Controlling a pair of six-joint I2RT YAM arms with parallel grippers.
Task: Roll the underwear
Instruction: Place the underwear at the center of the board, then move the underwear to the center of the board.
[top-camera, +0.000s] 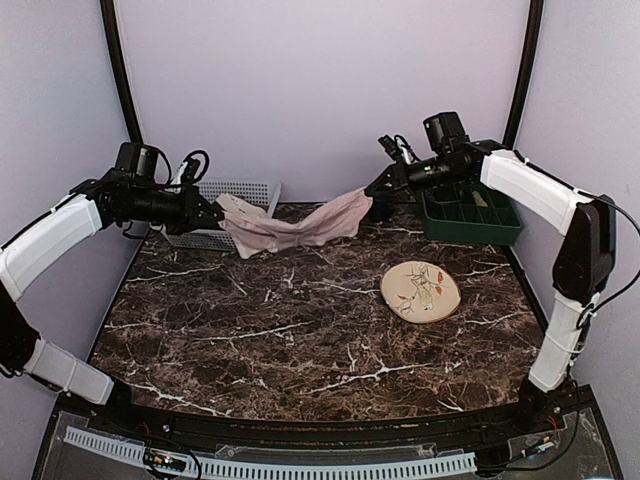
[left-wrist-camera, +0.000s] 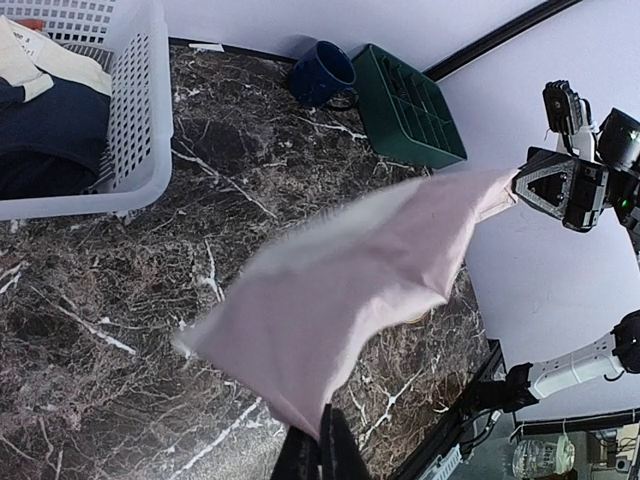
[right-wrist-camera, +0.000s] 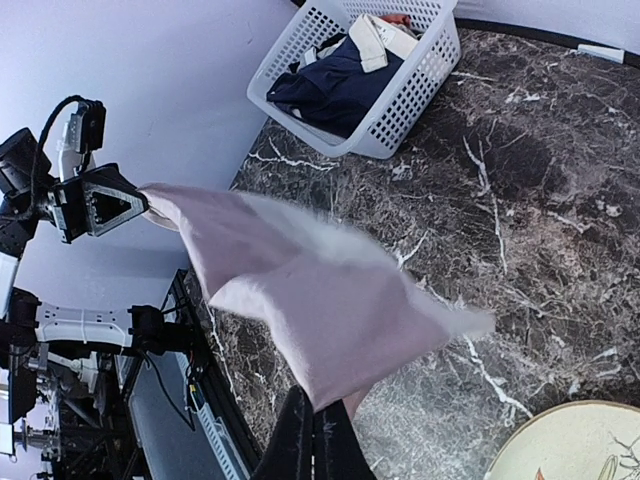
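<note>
Together we hold the underwear (top-camera: 298, 228) stretched in the air above the worktop (top-camera: 300, 345), our left claw (top-camera: 218, 211) pinching one end, our right claw (top-camera: 373, 190) pinching the other.

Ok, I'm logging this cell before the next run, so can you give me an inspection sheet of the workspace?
Surface: dark, white-veined marble table.
Job's things: pink underwear slung in the air between both arms, sagging mid-span.
Clutter: white basket with clothes, green crate, round plate, blue mug.
End effectors: left end effector and right end effector each shut on the underwear.
Cables: black loops at the left wrist.
Surroundings: pale walls, black frame posts.
</note>
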